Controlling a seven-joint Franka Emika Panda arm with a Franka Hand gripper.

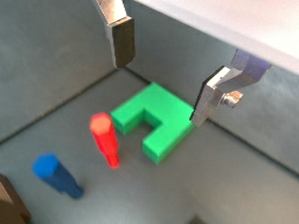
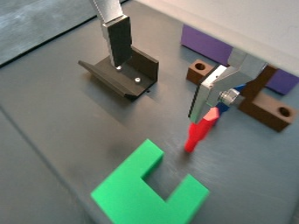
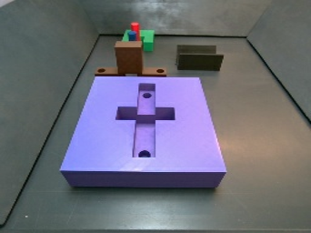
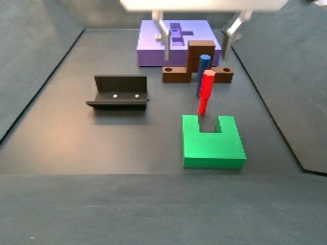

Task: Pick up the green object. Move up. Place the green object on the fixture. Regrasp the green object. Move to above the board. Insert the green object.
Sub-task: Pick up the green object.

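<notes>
board [image 3: 148, 127] largest, lies flat, awaiting insertion. green object [image 4: 211, 140] flat on floor, well apart from board, ungrasped. fixture [image 4: 119, 93] beside green object, empty. gripper [image 1: 163, 70] above green object, jaws wide, holding nothing, likely poised for pick.

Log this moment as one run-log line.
phase: pre-grasp | gripper: open, empty, raised above floor | green object: flat on floor, untouched | fixture: empty | board: recess empty

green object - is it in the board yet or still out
Out. The green object lies flat on the floor, far from the board; the open tool hovers empty above.
</notes>
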